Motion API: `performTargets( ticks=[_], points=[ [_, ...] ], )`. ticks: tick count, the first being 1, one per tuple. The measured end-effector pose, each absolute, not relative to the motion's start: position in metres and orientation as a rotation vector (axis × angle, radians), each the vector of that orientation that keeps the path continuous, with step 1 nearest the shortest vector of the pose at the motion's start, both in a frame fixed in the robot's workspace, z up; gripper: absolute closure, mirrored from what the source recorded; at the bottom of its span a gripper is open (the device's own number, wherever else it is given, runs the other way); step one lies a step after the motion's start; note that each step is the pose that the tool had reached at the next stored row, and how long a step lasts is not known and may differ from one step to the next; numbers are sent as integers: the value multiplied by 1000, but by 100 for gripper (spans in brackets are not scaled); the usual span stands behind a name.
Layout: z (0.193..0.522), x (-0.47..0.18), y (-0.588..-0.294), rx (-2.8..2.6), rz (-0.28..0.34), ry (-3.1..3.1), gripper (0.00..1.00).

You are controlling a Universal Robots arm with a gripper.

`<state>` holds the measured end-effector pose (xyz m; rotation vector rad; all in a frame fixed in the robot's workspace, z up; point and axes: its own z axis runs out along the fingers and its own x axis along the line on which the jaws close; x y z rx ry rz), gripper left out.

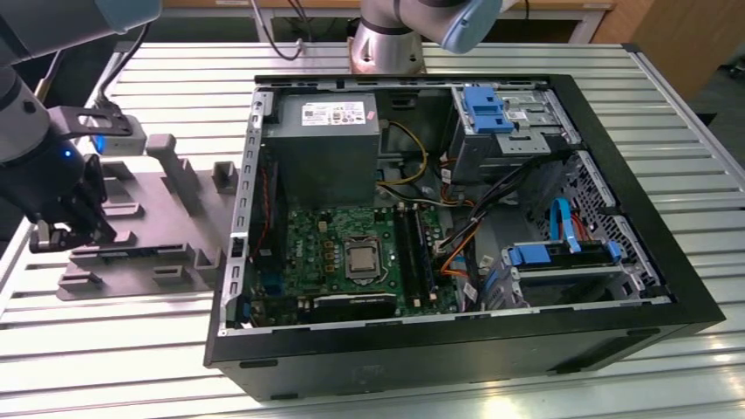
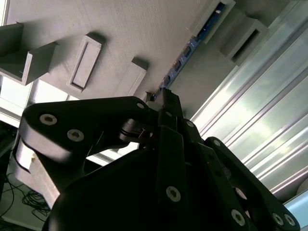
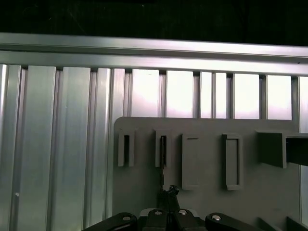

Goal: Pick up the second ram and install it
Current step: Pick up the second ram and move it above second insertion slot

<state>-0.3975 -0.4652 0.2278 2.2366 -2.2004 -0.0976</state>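
The tool (image 1: 58, 234) hangs low over the grey plastic tray (image 1: 152, 229), which lies on the slatted aluminium worktop (image 1: 117, 349) at the exterior view's left, just beside the open computer case (image 1: 466, 353). In both wrist views the second ram (image 2: 185, 53) (image 3: 163, 151) stands on its thin edge in the tray (image 2: 144, 29), passing through a slotted block and running straight toward the tool (image 2: 164, 96). The black fingers (image 2: 168, 108) are drawn narrow, almost together, and hang over the near end of the stick. The stick is still seated in its slot on the tray (image 3: 139, 192), with the tool (image 3: 168, 192) not yet touching it. Inside the case, the green board (image 1: 338, 236) lies below the grey power-supply box (image 1: 320, 144), well apart from the tool.
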Motion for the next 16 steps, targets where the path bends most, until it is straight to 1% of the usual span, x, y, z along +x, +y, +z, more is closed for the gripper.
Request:
performTargets(
  ticks=[16],
  points=[
    [217, -398, -469, 2256, -108, -2193, 89]
  ],
)
